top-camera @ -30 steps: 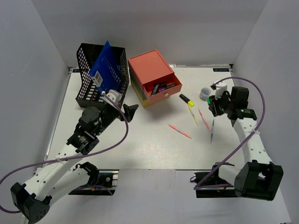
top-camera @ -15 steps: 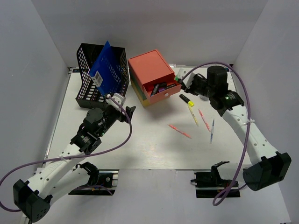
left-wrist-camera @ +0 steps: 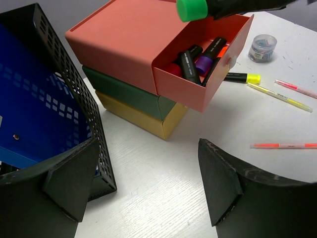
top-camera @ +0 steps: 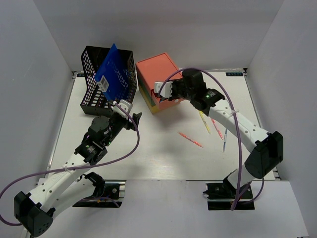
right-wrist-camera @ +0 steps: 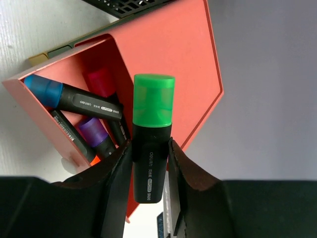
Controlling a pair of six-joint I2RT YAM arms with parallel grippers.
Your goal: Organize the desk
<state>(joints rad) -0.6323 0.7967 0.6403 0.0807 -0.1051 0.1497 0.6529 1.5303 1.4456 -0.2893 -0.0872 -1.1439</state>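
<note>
Tabletop from above: tabletop (top-camera: 148, 158) lies under both arms, pens (top-camera: 190, 139) loose on it; right pincer (top-camera: 163, 89) over the box (top-camera: 154, 69), what's under it hidden.
Left wrist: left pincer (left-wrist-camera: 148, 183) apart, empty; green marker (left-wrist-camera: 192, 9) hangs above the open drawer (left-wrist-camera: 198, 91).
Right wrist: right pincer clamped on marker, cap-first toward drawer; I'd guess drop's next.

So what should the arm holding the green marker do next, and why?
Probably lower the right end effector a little and let go. It grips the green highlighter over the open drawer, where other markers lie, so dropping it in looks like the tidy finish.
</note>
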